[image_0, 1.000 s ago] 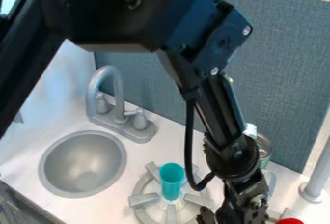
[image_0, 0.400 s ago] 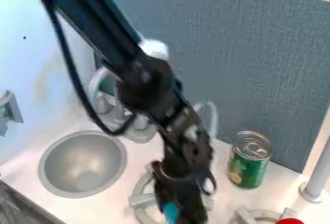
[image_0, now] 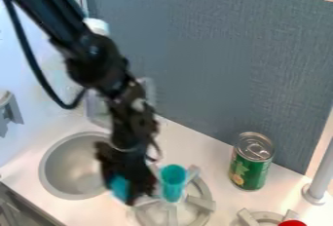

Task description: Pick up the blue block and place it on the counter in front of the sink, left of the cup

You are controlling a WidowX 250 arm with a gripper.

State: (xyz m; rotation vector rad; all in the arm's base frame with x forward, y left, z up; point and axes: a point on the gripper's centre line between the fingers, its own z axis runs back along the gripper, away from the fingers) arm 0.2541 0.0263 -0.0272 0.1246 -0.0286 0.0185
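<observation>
Teal piece [image_0: 119, 189] at its tips, your gripper [image_0: 123, 185] seems, through the blur, to be clamped on it. You have a teal cup [image_0: 174, 182] upright just right of the gripper, on a gray burner [image_0: 200, 202]. Left of and partly behind the gripper lies your round sink [image_0: 70, 165]; well apart on its right stands a green can [image_0: 249, 169]

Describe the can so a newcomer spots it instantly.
Find the grey-blue panel behind the counter. Before it, to the right of the teal cup, stands the can. Its green side and silvery metal top set it apart from that cup.
</observation>
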